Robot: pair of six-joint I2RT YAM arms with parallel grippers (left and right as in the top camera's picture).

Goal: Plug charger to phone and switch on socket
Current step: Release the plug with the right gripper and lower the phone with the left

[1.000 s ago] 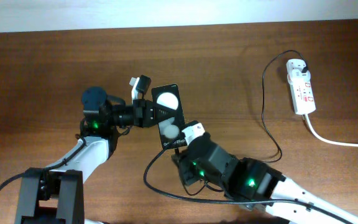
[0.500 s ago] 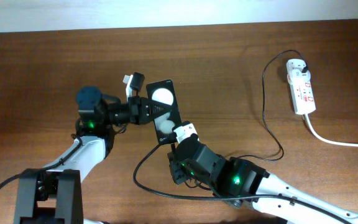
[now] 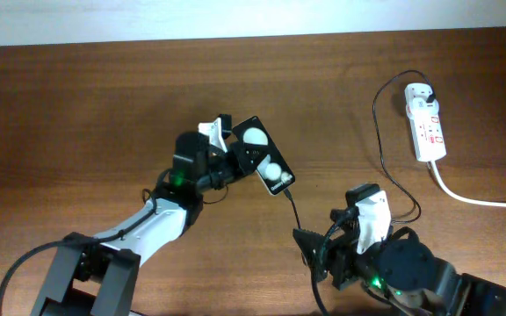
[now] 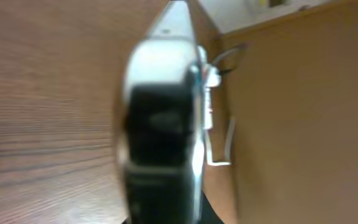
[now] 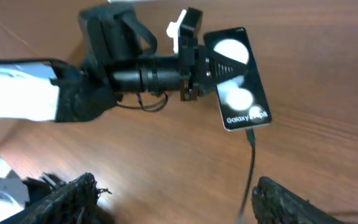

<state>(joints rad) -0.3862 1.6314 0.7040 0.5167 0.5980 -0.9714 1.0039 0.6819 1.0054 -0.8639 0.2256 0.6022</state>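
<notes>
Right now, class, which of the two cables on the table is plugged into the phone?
The thin black charger, its tip in the phone; the thick white cord only leaves the socket.

A brown wooden desk [image 3: 77, 96] is being seen from above, and its grain is running from left to right. Along the far edge of the desk a pale, whitish strip of wall or floor [image 3: 235, 17] is being shown. In the left wrist view a plain tan surface [image 4: 303, 124] is being seen beside the wood; what it is cannot be told.
</notes>
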